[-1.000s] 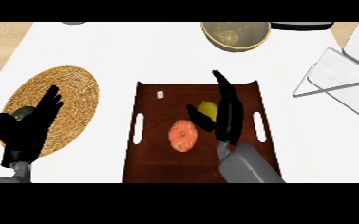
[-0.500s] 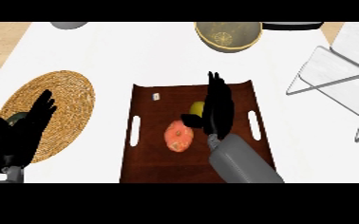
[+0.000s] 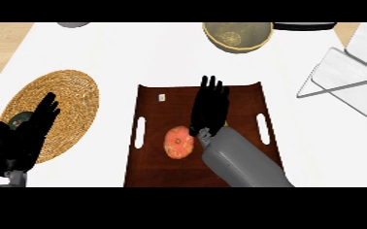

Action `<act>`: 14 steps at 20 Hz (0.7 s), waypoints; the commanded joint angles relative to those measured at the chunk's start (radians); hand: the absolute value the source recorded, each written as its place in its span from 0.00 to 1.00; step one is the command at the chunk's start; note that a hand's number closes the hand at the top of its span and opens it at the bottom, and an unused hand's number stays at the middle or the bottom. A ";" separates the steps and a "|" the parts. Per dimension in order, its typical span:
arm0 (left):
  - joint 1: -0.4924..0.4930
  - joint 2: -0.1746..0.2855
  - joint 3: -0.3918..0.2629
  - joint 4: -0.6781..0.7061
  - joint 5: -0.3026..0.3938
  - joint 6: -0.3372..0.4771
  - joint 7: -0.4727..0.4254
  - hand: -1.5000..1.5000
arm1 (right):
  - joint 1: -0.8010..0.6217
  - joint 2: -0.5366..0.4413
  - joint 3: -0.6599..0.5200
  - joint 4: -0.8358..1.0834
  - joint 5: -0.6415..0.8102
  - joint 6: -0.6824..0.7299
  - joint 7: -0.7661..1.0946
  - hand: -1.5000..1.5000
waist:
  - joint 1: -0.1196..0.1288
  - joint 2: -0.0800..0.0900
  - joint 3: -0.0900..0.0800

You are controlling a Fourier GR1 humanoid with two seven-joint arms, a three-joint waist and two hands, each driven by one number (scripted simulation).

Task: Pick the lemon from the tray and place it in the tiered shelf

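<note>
My right black hand (image 3: 209, 106) over dark brown wooden tray (image 3: 154, 171): fingers straight, pointing away from me, holding nothing. Yellow lemon (image 3: 226, 124) directly beneath it on tray, only sliver showing at hand's right edge; long axis unreadable. My left black hand (image 3: 28, 132) well apart, open, resting at left.

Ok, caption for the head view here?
Right robot hand, fingers straight, over the tray beside an orange fruit; left robot hand rests open at the mat.

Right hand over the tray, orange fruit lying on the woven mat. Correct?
Not quite. The head view shows the orange fruit lying in the tray, just left of the right hand, not on the woven mat.
</note>
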 commanded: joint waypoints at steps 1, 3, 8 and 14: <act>-0.012 0.002 0.009 0.003 0.003 -0.010 0.002 0.50 | -0.056 0.011 0.033 -0.022 -0.059 0.223 0.240 0.00 | 0.008 0.009 0.003; -0.041 -0.012 0.006 0.034 -0.015 0.008 -0.001 0.50 | -0.080 0.011 0.022 -0.040 -0.073 0.253 0.262 0.00 | -0.002 0.011 0.003; -0.010 -0.018 0.004 0.036 -0.017 -0.020 -0.023 0.50 | -0.097 0.011 -0.005 -0.087 -0.086 0.312 0.295 0.00 | -0.002 0.010 0.004; 0.007 -0.053 -0.002 0.000 -0.044 0.015 -0.028 0.50 | -0.025 0.002 -0.062 -0.036 -0.006 0.301 0.198 0.00 | -0.007 0.011 0.005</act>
